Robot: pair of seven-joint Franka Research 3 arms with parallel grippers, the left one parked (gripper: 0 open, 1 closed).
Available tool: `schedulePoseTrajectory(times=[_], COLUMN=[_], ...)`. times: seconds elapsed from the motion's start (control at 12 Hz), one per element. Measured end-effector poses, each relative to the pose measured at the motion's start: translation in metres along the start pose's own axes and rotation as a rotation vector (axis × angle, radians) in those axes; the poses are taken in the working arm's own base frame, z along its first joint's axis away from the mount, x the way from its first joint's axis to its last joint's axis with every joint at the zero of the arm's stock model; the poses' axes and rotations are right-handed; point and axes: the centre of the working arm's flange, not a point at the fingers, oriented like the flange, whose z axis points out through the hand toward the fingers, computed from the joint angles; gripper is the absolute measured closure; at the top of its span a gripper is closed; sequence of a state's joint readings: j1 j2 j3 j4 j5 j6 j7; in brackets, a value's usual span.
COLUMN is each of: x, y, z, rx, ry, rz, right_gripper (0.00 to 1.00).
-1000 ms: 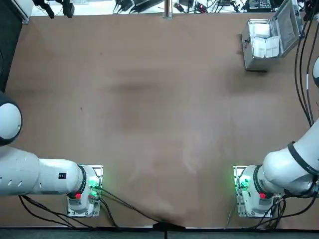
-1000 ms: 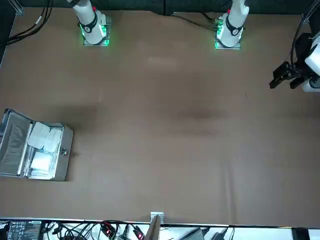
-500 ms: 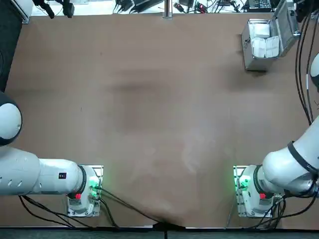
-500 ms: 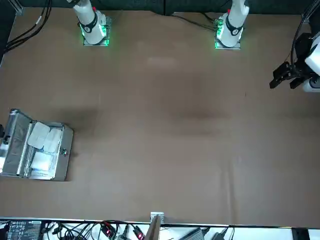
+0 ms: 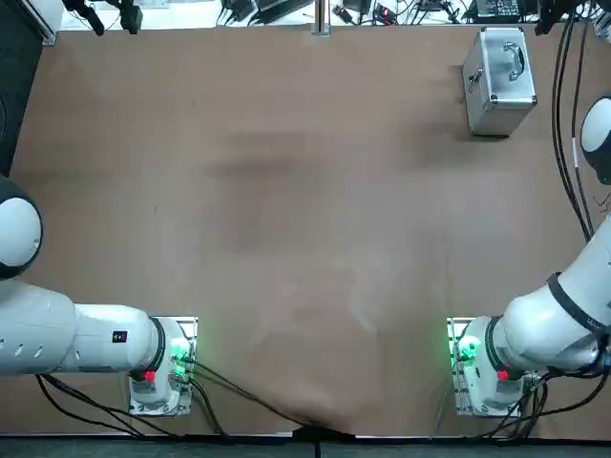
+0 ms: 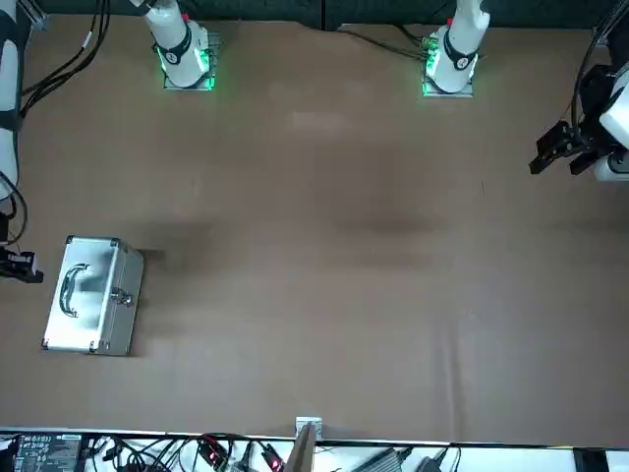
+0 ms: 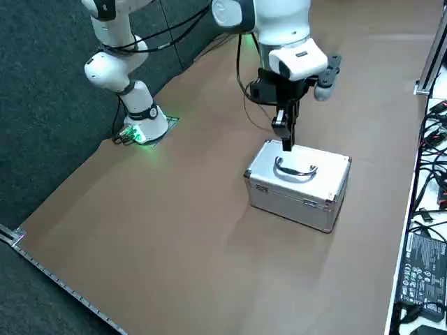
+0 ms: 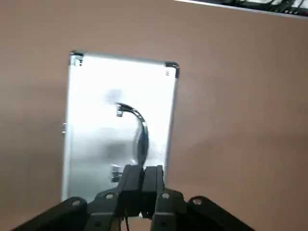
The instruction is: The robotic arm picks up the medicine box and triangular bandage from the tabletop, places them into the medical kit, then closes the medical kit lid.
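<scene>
Lid now shut, medical kit (image 5: 500, 86) hides its contents; right gripper (image 8: 143, 169) near.

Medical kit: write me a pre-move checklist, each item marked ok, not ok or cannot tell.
1. Lid of the medical kit down: ok, it lies flat over the case.
2. Carry handle free of the gripper: ok, as in the right side view the fingers hang clear above it.
3. Right gripper empty: ok, its fingers are together with nothing between them.
4. Medicine box and triangular bandage inside: cannot tell, the closed lid hides the interior.
5. Latch on the kit's front fastened: cannot tell, it is too small to judge.
6. Kit upright on the table: ok, it sits on its base.
</scene>
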State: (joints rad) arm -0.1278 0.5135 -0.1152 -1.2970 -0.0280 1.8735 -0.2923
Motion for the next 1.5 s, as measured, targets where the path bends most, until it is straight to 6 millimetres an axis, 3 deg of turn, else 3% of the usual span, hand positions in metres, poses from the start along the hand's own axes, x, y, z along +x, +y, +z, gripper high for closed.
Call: schedulePoseTrajectory(times=[0.25,0.33,1.0,1.08,1.5], x=[-0.001,-0.003,-0.021,-0.024,-0.060], y=[-0.016,-0.030,-0.108,-0.118,-0.158], z=[-0.009,-0.023,-0.091,-0.101,-0.154], rx=[0.009,0.022,0.076,0.078,0.086], ry=[-0.021,-0.030,-0.071,-0.072,-0.141], rz=[-0.021,-0.037,-0.040,-0.039,0.035], right_gripper=[0.99,0.96,0.06,0.00,0.00])
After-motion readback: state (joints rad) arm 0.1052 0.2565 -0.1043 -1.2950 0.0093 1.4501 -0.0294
